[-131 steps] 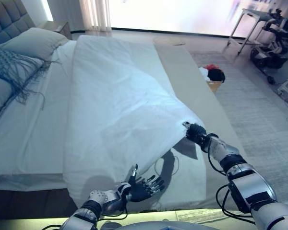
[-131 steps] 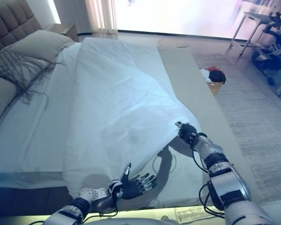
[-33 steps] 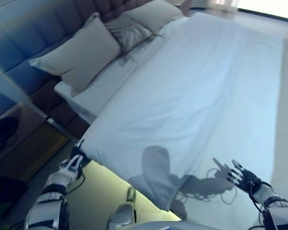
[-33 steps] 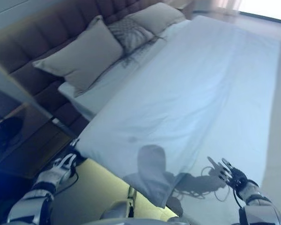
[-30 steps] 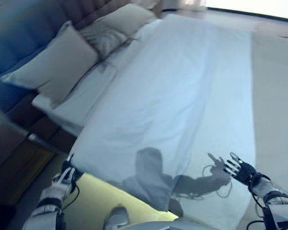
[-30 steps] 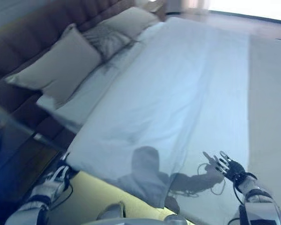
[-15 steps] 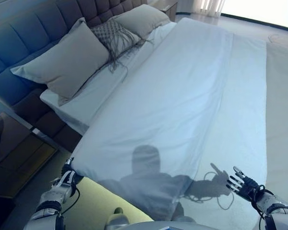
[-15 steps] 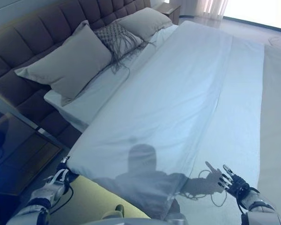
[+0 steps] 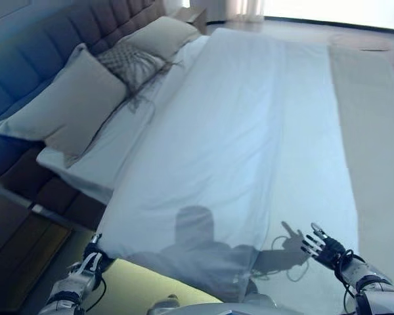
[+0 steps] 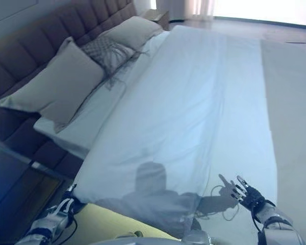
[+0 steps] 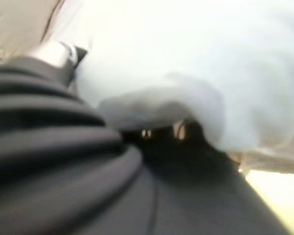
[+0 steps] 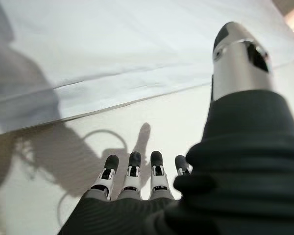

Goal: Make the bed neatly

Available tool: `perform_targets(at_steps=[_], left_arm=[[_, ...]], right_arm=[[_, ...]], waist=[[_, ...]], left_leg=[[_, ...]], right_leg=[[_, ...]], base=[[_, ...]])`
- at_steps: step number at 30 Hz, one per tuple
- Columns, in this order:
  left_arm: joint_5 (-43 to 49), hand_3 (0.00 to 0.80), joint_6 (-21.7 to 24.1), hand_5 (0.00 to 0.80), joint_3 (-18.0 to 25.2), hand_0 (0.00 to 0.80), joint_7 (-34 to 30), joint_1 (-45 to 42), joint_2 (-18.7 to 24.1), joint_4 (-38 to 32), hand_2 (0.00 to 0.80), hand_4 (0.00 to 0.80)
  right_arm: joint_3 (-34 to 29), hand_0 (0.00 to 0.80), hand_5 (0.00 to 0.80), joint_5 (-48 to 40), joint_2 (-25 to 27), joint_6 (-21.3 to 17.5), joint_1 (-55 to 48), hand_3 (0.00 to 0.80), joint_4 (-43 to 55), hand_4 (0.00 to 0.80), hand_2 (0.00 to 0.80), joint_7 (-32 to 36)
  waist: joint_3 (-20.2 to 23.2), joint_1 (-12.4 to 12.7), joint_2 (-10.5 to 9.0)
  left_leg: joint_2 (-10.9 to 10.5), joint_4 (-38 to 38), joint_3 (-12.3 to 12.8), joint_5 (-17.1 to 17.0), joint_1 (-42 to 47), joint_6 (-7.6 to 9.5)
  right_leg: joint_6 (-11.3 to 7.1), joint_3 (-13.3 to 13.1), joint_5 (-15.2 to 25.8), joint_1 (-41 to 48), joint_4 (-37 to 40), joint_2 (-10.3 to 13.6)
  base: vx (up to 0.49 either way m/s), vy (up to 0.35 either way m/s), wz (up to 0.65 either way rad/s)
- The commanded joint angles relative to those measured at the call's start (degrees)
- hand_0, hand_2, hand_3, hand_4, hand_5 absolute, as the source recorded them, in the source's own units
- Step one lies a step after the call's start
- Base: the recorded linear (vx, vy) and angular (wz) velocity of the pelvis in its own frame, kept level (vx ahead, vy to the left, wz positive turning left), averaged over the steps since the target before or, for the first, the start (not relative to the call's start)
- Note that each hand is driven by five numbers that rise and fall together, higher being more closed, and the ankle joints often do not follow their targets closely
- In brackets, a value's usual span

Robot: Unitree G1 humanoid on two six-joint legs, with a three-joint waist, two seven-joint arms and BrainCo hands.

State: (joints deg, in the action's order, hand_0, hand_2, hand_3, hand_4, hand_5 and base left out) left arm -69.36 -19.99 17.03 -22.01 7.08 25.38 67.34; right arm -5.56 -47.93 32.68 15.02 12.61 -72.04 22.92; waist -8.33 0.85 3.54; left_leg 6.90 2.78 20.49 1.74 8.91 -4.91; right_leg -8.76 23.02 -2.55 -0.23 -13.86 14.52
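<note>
A white duvet (image 9: 249, 131) lies spread flat over most of the bed, with its near edge by me. My left hand (image 9: 85, 266) is at the duvet's near left corner (image 9: 108, 246). In the left wrist view the bunched white cloth (image 11: 161, 105) runs between the thumb (image 11: 56, 51) and the fingers, so the hand is shut on it. My right hand (image 9: 325, 246) is open with fingers spread, just above the white sheet beyond the duvet's near right edge. It holds nothing, and its straight fingers (image 12: 132, 176) show in the right wrist view.
Two beige pillows (image 9: 59, 108) (image 9: 157, 36) and a grey fringed cushion (image 9: 128, 62) lean on the padded headboard (image 9: 26, 59) at the left. A beige strip of bed cover (image 9: 374, 118) runs along the right side. A dark nightstand (image 9: 13, 243) stands at the lower left.
Since 4.4 s ago my right hand has let go of the duvet edge and opened, and my left hand has taken the corner. The view keeps swinging; both hands are still moving.
</note>
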Motion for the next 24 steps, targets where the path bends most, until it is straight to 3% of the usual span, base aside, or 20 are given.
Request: perform_targets(at_steps=[1,2,3,4,6,7,9,11,19,24], left_arm=[[-2.79,0.8,4.74,0.8,4.27,0.8,-2.31,-2.21,6.57,1.81,0.8,0.8],[-2.72,0.8,4.91,0.8,5.24,0.8,-2.69,-2.04,6.91,2.49,0.8,0.8],[-2.58,0.8,4.79,0.8,5.74,0.8,-2.8,-1.93,7.11,2.79,0.8,0.8],[-2.29,0.8,4.51,0.8,6.04,0.8,-2.72,-2.1,7.1,2.57,0.8,0.8],[-0.92,0.8,4.74,0.8,7.27,0.8,-3.12,-2.77,6.5,2.6,0.8,0.8],[-1.3,0.8,4.58,0.8,7.24,0.8,-3.19,-3.08,6.15,2.59,0.8,0.8],[-0.32,0.8,4.95,0.8,8.48,0.8,-3.41,-3.74,5.23,3.52,0.8,0.8],[-0.43,0.8,5.44,0.8,9.89,0.8,-3.05,-4.97,4.47,4.2,0.8,0.8],[-1.2,0.8,4.69,0.8,6.48,0.8,-2.23,-3.1,4.38,4.37,0.8,0.8],[-1.39,0.8,4.39,0.8,6.12,0.8,-2.04,-2.93,5.2,4.96,0.8,0.8]], right_arm=[[0.72,0.0,0.0,0.24,-0.49,-2.52,2.85,0.0,-3.31,0.0,0.0,3.08],[0.84,0.0,0.0,0.86,-0.47,-2.5,3.09,0.0,-3.89,0.0,0.0,2.86],[0.9,0.0,0.0,0.94,-0.28,-2.27,3.19,0.0,-4.12,0.0,0.0,2.31],[0.79,0.0,0.0,1.34,-0.01,-2.14,3.12,0.0,-4.3,0.0,0.0,1.95],[0.68,0.0,0.0,2.26,0.89,-1.93,3.41,0.0,-4.49,0.0,0.0,1.55],[0.79,0.0,0.0,1.64,1.45,-1.4,3.9,0.0,-4.23,0.0,0.0,0.8],[0.03,0.0,0.0,1.17,1.97,-1.03,4.03,0.0,-4.36,0.0,0.0,0.74],[-0.7,0.0,0.0,-0.33,1.5,-0.85,3.24,0.0,-3.87,0.0,0.0,-0.13],[-2.83,0.0,0.0,-2.62,0.93,-0.41,0.75,0.0,-4.81,0.0,0.0,-1.7],[-2.52,0.0,0.0,-2.49,-0.39,-0.54,0.02,0.0,-4.98,0.0,0.0,-1.84]], waist=[[0.76,4.73,-2.13],[1.0,5.27,-2.5],[1.03,5.27,-2.72],[1.01,5.31,-2.95],[0.26,6.34,-3.78],[-0.05,6.36,-4.13],[-0.04,5.92,-4.21],[0.01,5.77,-3.76],[0.92,4.21,-2.4],[2.09,4.16,-2.3]], left_leg=[[-6.35,-2.25,-1.45,2.37,-4.5,3.44],[-6.18,-3.15,-0.44,2.41,-5.19,2.95],[-6.06,-3.94,-0.61,2.42,-5.72,2.55],[-6.07,-5.02,-1.52,2.72,-6.26,2.31],[-6.19,-9.56,-5.89,3.32,-8.48,2.55],[-4.22,-11.39,-7.56,3.4,-9.19,1.67],[-1.25,-10.78,-8.56,2.54,-8.45,0.42],[-0.79,-8.67,-11.67,1.4,-7.43,-0.16],[-2.07,-3.99,-11.25,1.15,-3.89,-0.54],[-3.12,-0.55,-10.54,1.06,-1.93,-0.07]], right_leg=[[0.93,2.75,-4.0,4.42,0.04,-6.58],[2.05,3.66,-5.01,6.45,3.92,-7.62],[2.6,2.51,-5.26,6.94,5.96,-8.51],[2.92,1.22,-5.29,7.01,7.06,-8.94],[3.95,-0.3,-3.91,6.53,8.13,-8.3],[4.13,-1.3,-3.53,5.68,7.99,-7.73],[4.11,-1.83,-3.95,4.74,6.61,-6.92],[3.82,-3.32,-4.15,4.45,5.32,-6.02],[0.58,-3.84,0.58,5.36,9.63,-2.83],[-0.53,-3.81,2.47,6.38,13.19,-2.37]], base=[[-0.095,-0.085,-0.3],[-0.09,-0.083,-0.71],[-0.045,-0.054,-0.96],[-0.037,-0.008,-0.87],[-0.176,0.05,-0.27],[-0.215,0.111,-0.55],[-0.094,0.171,-0.71],[-0.022,0.223,-0.49],[-0.047,0.137,-0.1],[-0.009,0.066,0.0]])
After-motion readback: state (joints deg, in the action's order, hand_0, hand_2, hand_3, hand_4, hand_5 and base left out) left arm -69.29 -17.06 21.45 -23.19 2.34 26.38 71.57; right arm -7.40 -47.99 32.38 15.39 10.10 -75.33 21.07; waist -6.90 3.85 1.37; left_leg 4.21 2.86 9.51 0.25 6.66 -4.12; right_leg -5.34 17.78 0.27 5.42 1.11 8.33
